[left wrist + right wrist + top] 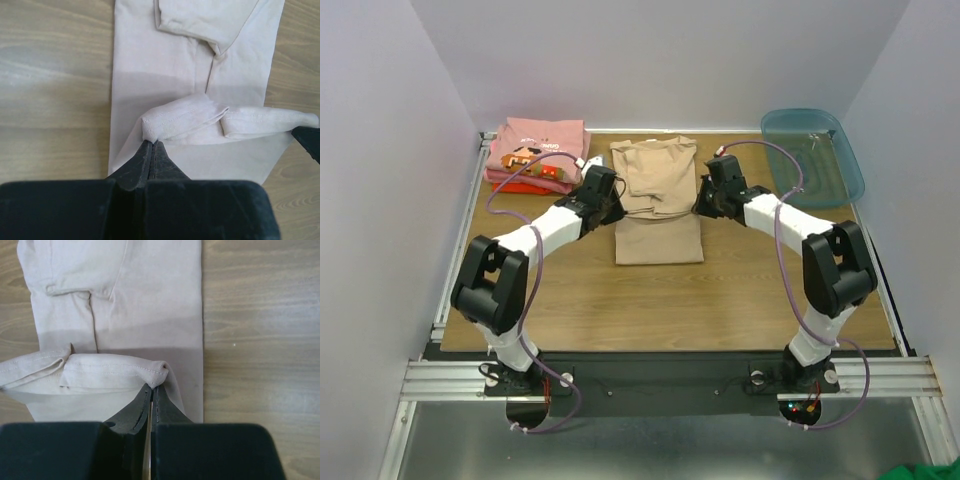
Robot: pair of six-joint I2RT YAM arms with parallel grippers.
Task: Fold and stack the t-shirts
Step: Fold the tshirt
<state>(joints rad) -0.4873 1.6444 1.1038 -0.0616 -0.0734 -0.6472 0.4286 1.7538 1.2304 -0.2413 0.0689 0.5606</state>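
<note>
The tan t-shirt (658,238) is lying in the middle of the wooden table (720,300), folded into a long narrow panel with its sleeves tucked in. Both arms are reaching in from either side, meeting it about halfway along its length. The left gripper (151,143) is pressing its 2 fingers together on 1 corner of a stitched edge of the shirt, and in the left wrist view that corner is bunching up just above the fingertips, raised off the flat layer beneath. The right gripper (152,388) is pinching the opposite corner of the same stitched edge in the same way, jaws tight on the cloth. Between the 2 grippers the held edge is sagging and creasing near its middle. At the back left of the table the pink t-shirt (540,145) is sitting folded on top of the red-orange t-shirt (525,186), just beside the tan one. A teal plastic bin (820,170) is resting at the back right corner, well apart from the shirts.
</note>
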